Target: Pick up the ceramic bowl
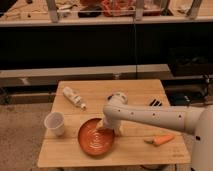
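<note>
One camera view only, looking down from the front onto a pale rectangular wooden table [135,92].

Landmark for all positions: the wide, shallow, glossy orange-brown ceramic bowl [95,137] with pale concentric rings inside. It sits upright on the table top, near the front edge and left of the table's centre. Largest loose item on the surface.

The white robot arm [155,116] enters from the right side of the frame and reaches across the table toward the bowl, with a rounded joint behind and to the right of the bowl. The gripper [107,125] hangs down from that joint and sits at the bowl's right rear rim, overlapping the rim in this view. The claw is open; cannot tell whether it actually touches the rim.

Other items, relative to the bowl:
- Small white cup [55,123], upright, just to the left of the bowl and slightly behind it; apart from it.
- White plastic bottle [73,97] lying on its side, behind and to the left of the bowl, well apart, angled diagonally.
- Orange carrot-shaped object [161,139] lying flat, well to the right of the bowl, near the front right of the table, under the arm's line.
- Small dark object [155,102] behind and far right of the bowl, near the table's right edge; identity not legible.

Behind the table runs a dark shelving unit [100,40] with a cluttered top shelf.
</note>
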Controlling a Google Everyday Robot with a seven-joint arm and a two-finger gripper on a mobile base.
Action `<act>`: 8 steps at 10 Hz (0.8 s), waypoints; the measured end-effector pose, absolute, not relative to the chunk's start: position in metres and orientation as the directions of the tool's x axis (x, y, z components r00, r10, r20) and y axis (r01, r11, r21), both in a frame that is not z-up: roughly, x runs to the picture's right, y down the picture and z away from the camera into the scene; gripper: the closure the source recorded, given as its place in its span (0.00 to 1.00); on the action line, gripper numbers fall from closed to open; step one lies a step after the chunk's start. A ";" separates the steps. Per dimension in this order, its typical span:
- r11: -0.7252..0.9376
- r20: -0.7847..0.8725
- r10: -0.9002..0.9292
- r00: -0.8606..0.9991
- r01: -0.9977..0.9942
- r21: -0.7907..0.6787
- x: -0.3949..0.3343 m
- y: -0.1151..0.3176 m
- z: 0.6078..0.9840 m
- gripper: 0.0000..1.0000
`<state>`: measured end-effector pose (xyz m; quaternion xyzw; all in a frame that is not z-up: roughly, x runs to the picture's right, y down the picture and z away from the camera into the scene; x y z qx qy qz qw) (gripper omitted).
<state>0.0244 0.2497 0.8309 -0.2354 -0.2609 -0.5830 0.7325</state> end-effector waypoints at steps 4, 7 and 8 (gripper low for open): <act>0.208 0.662 -0.728 0.179 0.978 -0.036 0.023 0.252 0.832 0.20; 0.208 0.664 -0.727 0.178 0.978 -0.035 0.023 0.253 0.832 0.23; 0.208 0.664 -0.727 0.178 0.978 -0.035 0.023 0.253 0.832 0.29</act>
